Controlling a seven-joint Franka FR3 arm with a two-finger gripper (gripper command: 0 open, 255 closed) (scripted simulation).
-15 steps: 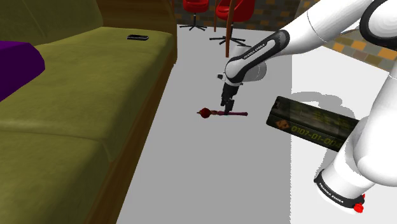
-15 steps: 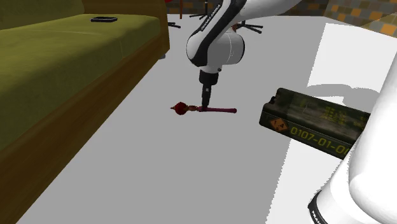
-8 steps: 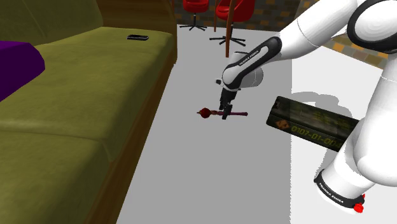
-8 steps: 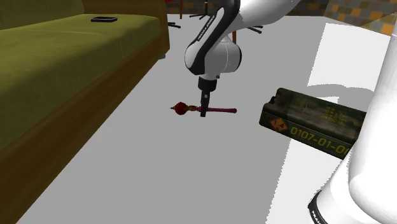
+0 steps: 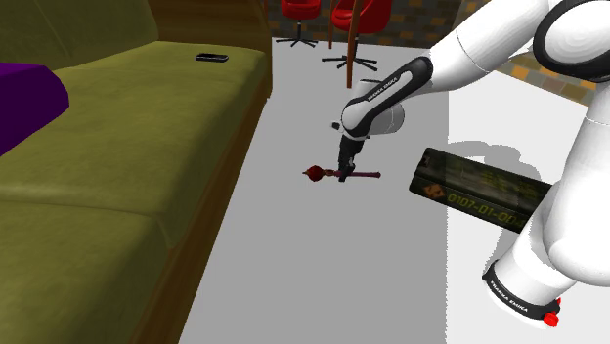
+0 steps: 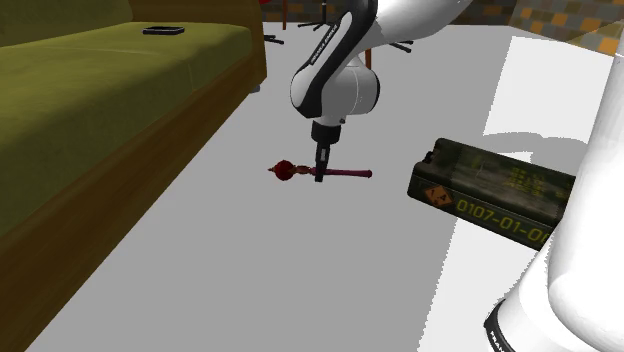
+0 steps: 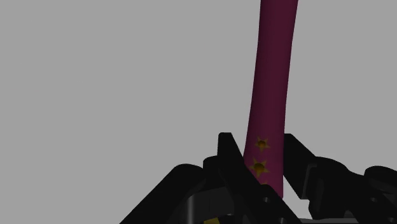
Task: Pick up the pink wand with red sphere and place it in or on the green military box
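Wand [image 5: 358, 175] [image 6: 350, 173] [image 7: 270, 95] is seen lying flat on the grey floor [image 5: 323, 264], not lifted. Its red ball end is pointed toward the shoulder view's left, at the sofa [image 5: 117, 147] [image 6: 100, 90]; the dark pink shaft is run out toward the shoulder view's right.

Gripper [image 5: 344, 173] [image 6: 320, 176] [image 7: 262, 145] is held straight down over the shaft, just behind the ball end. In the wrist view 2 black fingers [image 7: 227, 153] are seen on either side of the shaft, with a gap at the left tip: the wand is not yet clasped. Small yellow stars are noted on the shaft between the fingers.

Green box [image 5: 479, 191] [image 6: 495, 195] is set on the floor to the shoulder view's right of the wand, near it but apart. It is tilted in both outside views, with pale lettering and an orange mark on its side. The arm's white base [image 5: 528, 283] is seen just in front of the box.

The olive sofa is ranged along the shoulder view's left. 1 flat black item [image 5: 211, 58] [image 6: 163, 30] is noted on its far seat, 1 purple cushion [image 5: 24, 98] at the view's left edge. Red chairs [image 5: 332, 12] are seen at the far end of the floor.
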